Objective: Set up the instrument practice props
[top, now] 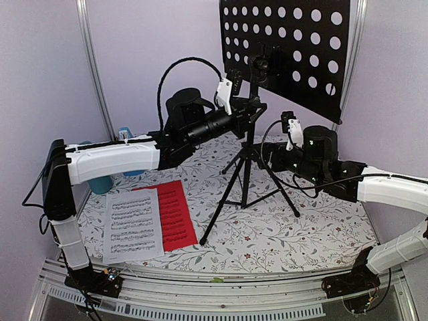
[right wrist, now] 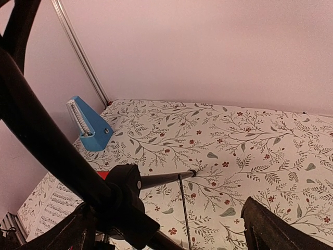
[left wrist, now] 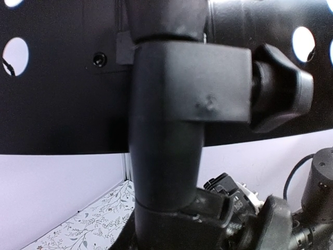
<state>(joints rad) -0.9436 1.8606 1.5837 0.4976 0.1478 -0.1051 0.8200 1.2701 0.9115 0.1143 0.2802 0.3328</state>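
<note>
Clamp block [left wrist: 187, 83] and its knob [left wrist: 281, 88] on the music stand [top: 245, 175] fill my left wrist view, close against the lens. My left gripper [top: 249, 110] is clenched on the stand's pole at that joint. It sits just under the perforated desk [top: 287, 47], which tilts above and behind it. The fingers themselves are hidden in the wrist view.

The stand is upright on its three legs on the flowered tablecloth [top: 301, 227].

My right gripper [top: 269, 159] is released, jaws spread wide, low beside the tripod's hub. Whether it touches the hub I cannot tell. Both fingers show at the lower edge of its own view.

- **Metronome [right wrist: 86, 125]:** upright on the cloth, well ahead and left of the right gripper, near the back corner.
- **White sheet [top: 132, 224] and red sheet [top: 175, 214]:** flat on the cloth, well below and left of my left gripper. The white lies over the red one's left edge.
- **Cup [top: 100, 182]:** behind my left forearm, partly hidden.
</note>
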